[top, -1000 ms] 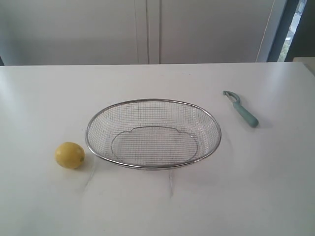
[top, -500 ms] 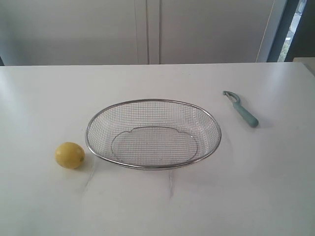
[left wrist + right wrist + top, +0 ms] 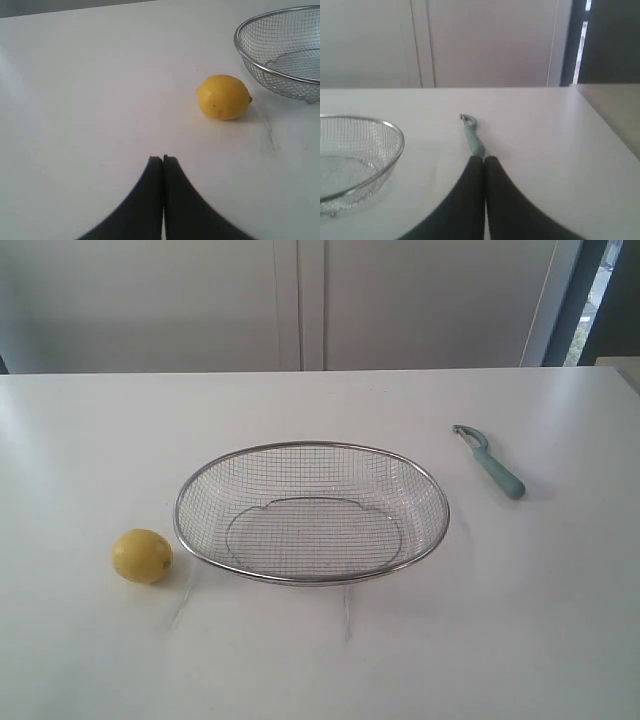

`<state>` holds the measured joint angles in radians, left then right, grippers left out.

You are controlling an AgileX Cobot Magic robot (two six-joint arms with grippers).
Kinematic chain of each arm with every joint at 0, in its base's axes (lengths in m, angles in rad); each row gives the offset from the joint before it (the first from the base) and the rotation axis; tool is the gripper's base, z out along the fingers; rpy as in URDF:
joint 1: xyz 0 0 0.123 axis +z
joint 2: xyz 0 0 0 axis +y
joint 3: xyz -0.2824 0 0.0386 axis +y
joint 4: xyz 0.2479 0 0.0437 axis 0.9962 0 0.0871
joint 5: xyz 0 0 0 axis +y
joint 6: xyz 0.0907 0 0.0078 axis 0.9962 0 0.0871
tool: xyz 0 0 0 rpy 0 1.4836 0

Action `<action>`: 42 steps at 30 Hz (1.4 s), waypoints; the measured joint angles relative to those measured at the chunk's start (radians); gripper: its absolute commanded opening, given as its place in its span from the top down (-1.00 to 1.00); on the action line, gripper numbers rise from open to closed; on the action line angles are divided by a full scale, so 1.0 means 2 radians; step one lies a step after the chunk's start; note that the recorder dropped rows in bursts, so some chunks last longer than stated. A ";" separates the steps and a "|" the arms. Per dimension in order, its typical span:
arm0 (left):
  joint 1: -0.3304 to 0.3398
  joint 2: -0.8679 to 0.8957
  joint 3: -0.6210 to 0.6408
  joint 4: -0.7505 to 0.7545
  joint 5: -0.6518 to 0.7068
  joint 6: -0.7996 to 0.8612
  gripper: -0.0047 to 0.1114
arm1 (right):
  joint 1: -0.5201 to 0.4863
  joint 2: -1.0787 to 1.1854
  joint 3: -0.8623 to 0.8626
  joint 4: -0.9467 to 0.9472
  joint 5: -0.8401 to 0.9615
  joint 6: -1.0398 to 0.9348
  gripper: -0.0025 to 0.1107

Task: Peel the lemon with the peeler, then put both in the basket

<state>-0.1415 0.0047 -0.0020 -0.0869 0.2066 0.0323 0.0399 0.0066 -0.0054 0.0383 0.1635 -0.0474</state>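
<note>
Basket (image 3: 178, 512), wire mesh, is sitting mid-desk (image 3: 90, 430) with nothing in it. Lemon (image 3: 142, 556), unpeeled, is lying just off the rim at 8 o'clock, and peeler (image 3: 490, 462) is lying flat, apart from the basket, at 2 o'clock with its blade head pointing toward 11; each is probably lying on the side of the arm meant to take it. Left end effector (image 3: 163, 159) is facing the lemon and right end effector (image 3: 484, 159) is lining up with the peeler handle, both with fingers pressed together and gripping nothing. No brand, label or writing is showing anywhere.
</note>
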 measured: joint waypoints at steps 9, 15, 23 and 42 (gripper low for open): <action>0.000 0.000 0.000 0.000 0.000 0.000 0.92 | 0.000 0.000 0.000 0.000 -0.121 0.000 0.96; 0.000 0.000 0.000 0.000 0.000 0.000 0.92 | 0.000 0.000 0.000 0.000 -0.139 0.000 0.96; 0.000 0.000 0.000 0.000 0.000 0.000 0.92 | 0.000 0.000 0.000 0.000 -0.139 0.000 0.96; 0.000 0.000 0.000 0.000 0.000 0.000 0.92 | 0.000 0.000 0.000 0.004 -0.272 0.000 0.96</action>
<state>-0.1415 0.0047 -0.0020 -0.0869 0.2066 0.0323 0.0399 0.0060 -0.0054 0.0470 -0.3809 -0.0474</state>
